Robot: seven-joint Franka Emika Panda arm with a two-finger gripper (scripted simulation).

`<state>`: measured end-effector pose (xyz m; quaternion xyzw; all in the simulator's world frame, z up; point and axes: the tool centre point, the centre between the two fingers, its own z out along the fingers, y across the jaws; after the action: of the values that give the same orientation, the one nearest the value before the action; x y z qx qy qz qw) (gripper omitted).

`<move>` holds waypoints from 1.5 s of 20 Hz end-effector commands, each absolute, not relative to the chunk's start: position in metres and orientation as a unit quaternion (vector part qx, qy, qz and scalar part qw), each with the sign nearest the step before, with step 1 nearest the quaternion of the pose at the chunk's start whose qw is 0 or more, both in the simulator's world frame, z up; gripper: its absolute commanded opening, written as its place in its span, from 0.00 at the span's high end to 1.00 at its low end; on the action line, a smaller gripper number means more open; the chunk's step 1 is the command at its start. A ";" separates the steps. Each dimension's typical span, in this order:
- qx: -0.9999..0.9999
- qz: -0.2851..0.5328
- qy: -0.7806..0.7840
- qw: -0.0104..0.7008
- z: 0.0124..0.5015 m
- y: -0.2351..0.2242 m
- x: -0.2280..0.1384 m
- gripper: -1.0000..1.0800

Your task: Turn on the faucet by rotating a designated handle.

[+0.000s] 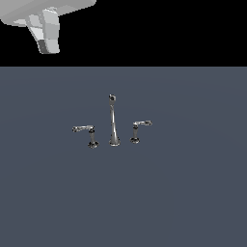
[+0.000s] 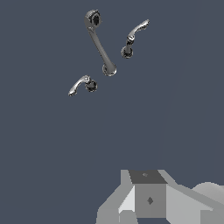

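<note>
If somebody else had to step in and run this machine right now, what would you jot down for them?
Gripper: raised high at the exterior view's upper left, far from the faucet, holding nothing. Whether its fingers are open or shut cannot be told.

Things: the small shiny chrome three-piece faucet stands on the grey-blue floor. Its tall thin tapering spout is in the middle. The chrome lever handle with the longer arm is on the exterior view's left, the shorter-armed twin handle on the right.

Done: nothing visible; no handle is touched.

Left: bring the gripper down to the longer-armed handle, then rotate it.
</note>
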<state>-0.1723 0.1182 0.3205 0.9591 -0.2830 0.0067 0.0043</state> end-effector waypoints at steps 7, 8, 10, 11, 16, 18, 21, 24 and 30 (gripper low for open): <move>0.934 0.005 -0.358 0.001 0.274 0.142 -0.139 1.00; 0.931 0.004 -0.366 0.000 0.269 0.144 -0.135 1.00; 0.924 0.004 -0.382 0.000 0.260 0.148 -0.127 1.00; 0.921 0.004 -0.389 -0.001 0.255 0.150 -0.124 1.00; 0.905 0.003 -0.426 -0.002 0.232 0.159 -0.105 1.00; 0.898 0.003 -0.439 -0.002 0.223 0.161 -0.097 1.00; 0.888 0.002 -0.459 -0.002 0.210 0.165 -0.086 1.00; 0.878 0.002 -0.479 -0.002 0.197 0.167 -0.075 1.00; 0.854 0.002 -0.520 -0.002 0.169 0.171 -0.050 1.00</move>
<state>-0.0567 0.1703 0.1769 0.8605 -0.5094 0.0015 -0.0017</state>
